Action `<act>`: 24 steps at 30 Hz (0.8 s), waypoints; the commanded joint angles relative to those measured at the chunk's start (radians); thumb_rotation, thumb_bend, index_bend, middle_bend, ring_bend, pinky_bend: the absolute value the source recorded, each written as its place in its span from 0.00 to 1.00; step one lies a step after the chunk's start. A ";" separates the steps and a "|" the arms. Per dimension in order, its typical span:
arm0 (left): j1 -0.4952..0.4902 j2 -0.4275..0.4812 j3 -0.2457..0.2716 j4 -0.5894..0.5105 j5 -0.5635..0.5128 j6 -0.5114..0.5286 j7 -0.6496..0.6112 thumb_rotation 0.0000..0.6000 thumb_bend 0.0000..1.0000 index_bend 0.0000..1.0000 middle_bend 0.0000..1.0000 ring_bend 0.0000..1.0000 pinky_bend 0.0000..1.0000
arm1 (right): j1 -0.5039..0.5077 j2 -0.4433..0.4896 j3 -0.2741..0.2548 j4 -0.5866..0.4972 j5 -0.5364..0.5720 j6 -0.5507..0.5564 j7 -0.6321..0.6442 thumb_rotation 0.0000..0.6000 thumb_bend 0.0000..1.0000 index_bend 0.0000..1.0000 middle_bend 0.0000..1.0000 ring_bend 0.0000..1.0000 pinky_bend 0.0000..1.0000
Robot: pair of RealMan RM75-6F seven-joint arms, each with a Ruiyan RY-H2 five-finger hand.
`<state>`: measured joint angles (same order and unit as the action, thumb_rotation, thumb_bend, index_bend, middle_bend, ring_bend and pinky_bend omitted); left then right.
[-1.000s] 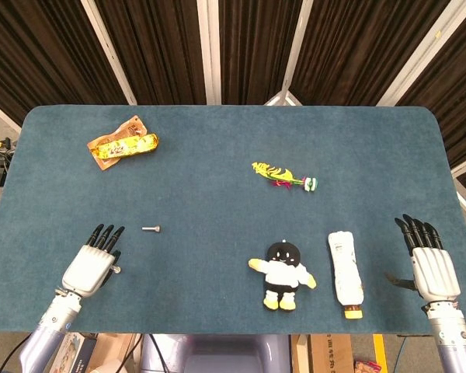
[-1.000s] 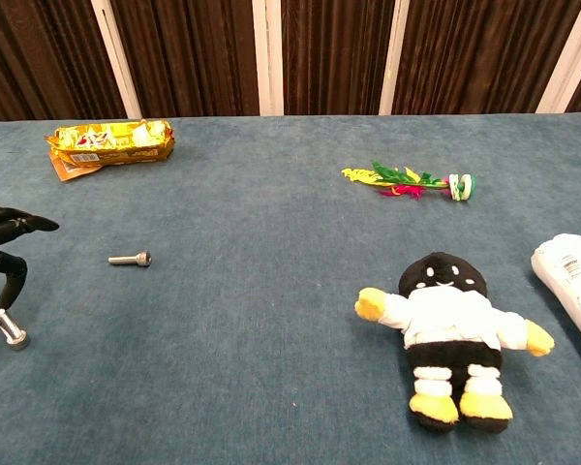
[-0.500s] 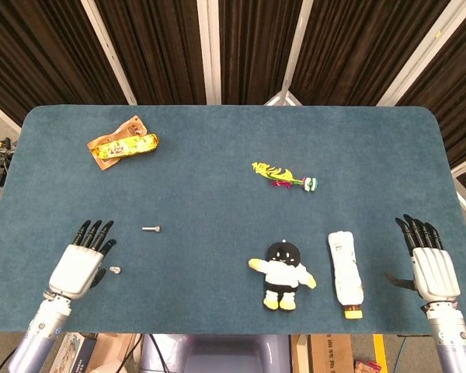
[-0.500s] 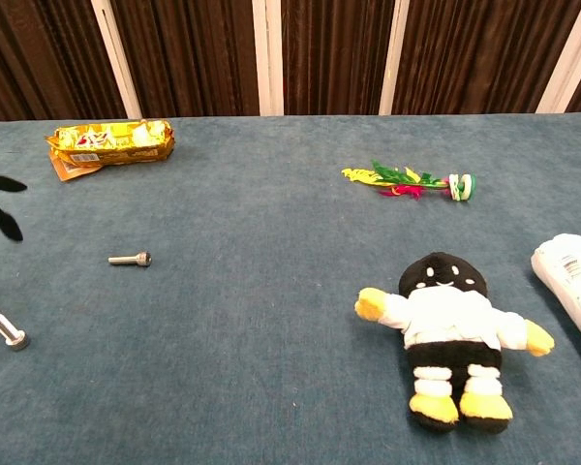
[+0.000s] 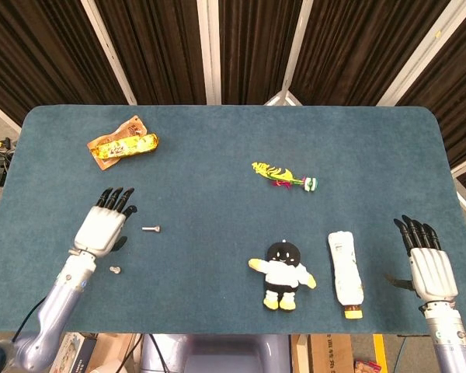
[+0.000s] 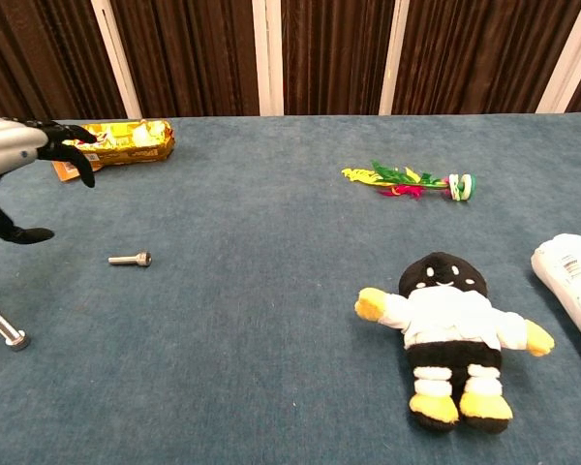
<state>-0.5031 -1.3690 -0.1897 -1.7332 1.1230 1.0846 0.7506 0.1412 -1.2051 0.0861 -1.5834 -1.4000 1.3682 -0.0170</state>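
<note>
Blue table (image 5: 217, 140), dark curtains behind. 2 bolts near its left edge: one (image 5: 150, 229) just right of the empty, fingers-spread left hand (image 5: 102, 228), another (image 5: 115, 270) below. Right hand (image 5: 429, 268) hovers, fingers apart, holding nothing, beside the bottle (image 5: 346, 268).

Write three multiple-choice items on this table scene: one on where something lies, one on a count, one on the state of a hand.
1. Where does the white bottle lie?
A. just right of the plush toy
B. beside the yellow snack pack
C. under the left hand

2. How many metal bolts lie on the table?
A. one
B. two
C. four

3. What is the right hand doing?
A. gripping the bottle
B. pinching the feather toy
C. holding nothing, fingers apart

Answers:
1 A, the bottle lies alongside the plush toy at the near edge.
2 B, one bolt lies right of the left hand, another nearer the robot.
3 C, it is apart from every object.
</note>
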 commanded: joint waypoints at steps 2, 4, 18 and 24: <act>-0.077 -0.099 -0.038 0.032 -0.193 0.031 0.155 1.00 0.39 0.32 0.03 0.00 0.00 | 0.001 -0.001 0.000 0.001 0.003 -0.004 -0.001 1.00 0.11 0.08 0.07 0.01 0.00; -0.084 -0.117 -0.036 0.031 -0.224 0.049 0.168 1.00 0.39 0.33 0.04 0.00 0.00 | 0.002 -0.002 0.001 0.001 0.004 -0.005 -0.002 1.00 0.11 0.08 0.07 0.01 0.00; -0.142 -0.204 0.010 0.101 -0.320 0.102 0.214 1.00 0.42 0.39 0.07 0.00 0.00 | 0.003 0.000 0.003 0.007 0.012 -0.013 0.012 1.00 0.11 0.08 0.07 0.01 0.00; -0.160 -0.227 0.024 0.123 -0.327 0.112 0.226 1.00 0.43 0.41 0.07 0.00 0.00 | 0.009 -0.003 0.001 0.010 0.016 -0.030 0.014 1.00 0.11 0.08 0.07 0.01 0.00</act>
<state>-0.6617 -1.5937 -0.1672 -1.6114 0.7968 1.1954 0.9753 0.1498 -1.2075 0.0870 -1.5729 -1.3835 1.3380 -0.0030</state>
